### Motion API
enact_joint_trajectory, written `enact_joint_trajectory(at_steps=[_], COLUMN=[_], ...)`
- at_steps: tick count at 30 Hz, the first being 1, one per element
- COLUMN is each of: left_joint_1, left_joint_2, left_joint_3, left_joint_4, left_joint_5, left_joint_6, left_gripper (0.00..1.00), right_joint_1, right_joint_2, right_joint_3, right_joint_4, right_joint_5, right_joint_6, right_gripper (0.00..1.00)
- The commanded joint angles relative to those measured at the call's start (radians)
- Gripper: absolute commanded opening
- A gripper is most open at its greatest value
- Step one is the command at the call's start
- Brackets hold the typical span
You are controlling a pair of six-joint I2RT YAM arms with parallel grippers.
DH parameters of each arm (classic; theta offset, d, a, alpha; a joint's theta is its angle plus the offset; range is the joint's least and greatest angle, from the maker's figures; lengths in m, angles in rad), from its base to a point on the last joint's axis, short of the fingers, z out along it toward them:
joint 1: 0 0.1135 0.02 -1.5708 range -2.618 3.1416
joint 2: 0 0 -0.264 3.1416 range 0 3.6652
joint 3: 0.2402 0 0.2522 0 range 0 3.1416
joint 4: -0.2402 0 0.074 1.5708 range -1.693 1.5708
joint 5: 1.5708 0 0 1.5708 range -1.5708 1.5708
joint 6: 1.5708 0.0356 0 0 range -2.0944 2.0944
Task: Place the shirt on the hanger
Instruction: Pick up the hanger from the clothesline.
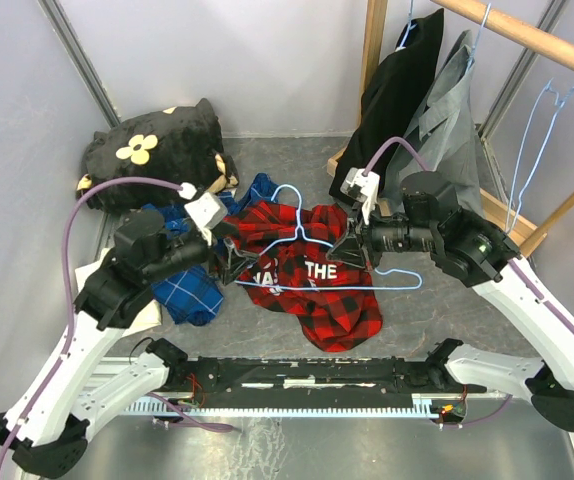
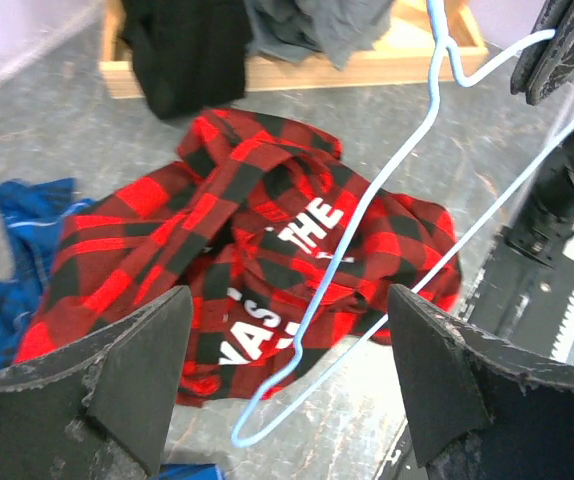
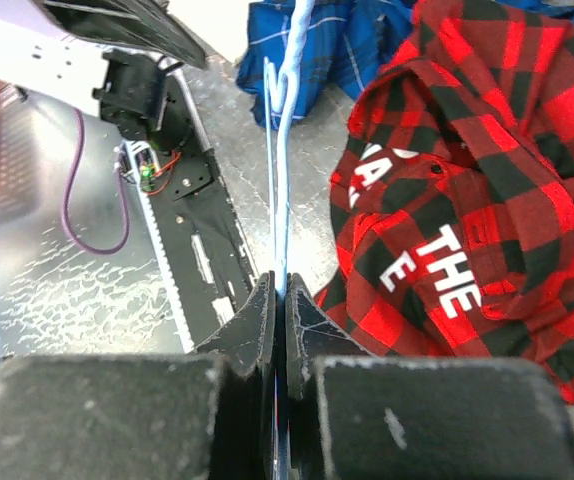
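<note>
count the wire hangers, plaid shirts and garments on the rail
light-blue wire hangers: 4, the hanger in the right gripper plus three others on the rail
plaid shirts: 2, red shirt and blue shirt
hung garments: 2, black jacket and grey garment
total: 8

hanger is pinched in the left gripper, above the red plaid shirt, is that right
Not quite: the right gripper pinches the hanger, as the right wrist view shows. The left gripper stands open. The rest holds: the hanger is above the red plaid shirt.
</note>
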Motion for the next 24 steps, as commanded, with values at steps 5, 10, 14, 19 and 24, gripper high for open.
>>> enact_joint_trajectory(at_steps=[5, 10, 14, 19, 24], left_joint_1=[-0.005, -0.009, -0.014, -0.015, -0.014], left_joint_2=[0.081, 0.107, 0.099, 0.085, 0.081], left_joint_3=[0.024, 0.029, 0.019, 0.013, 0.013], left_joint_4=[0.059, 0.059, 0.067, 0.074, 0.072], left_joint_5=[0.228, 0.279, 0.284, 0.280, 0.270], left_joint_6=[0.043, 0.033, 0.028, 0.019, 0.018], left_gripper=[0.72, 0.61, 0.36, 0.06, 0.03], right_joint_1=[0.004, 0.003, 0.004, 0.003, 0.004], right_joint_2=[-0.040, -0.035, -0.038, -0.033, -0.018], right_joint_3=[0.026, 0.041, 0.055, 0.072, 0.085], right_joint_4=[0.052, 0.057, 0.056, 0.041, 0.012], right_joint_5=[-0.145, -0.180, -0.174, -0.120, -0.059], right_joint_6=[-0.039, -0.030, -0.031, -0.037, -0.059], right_gripper=[0.00, 0.00, 0.00, 0.01, 0.14])
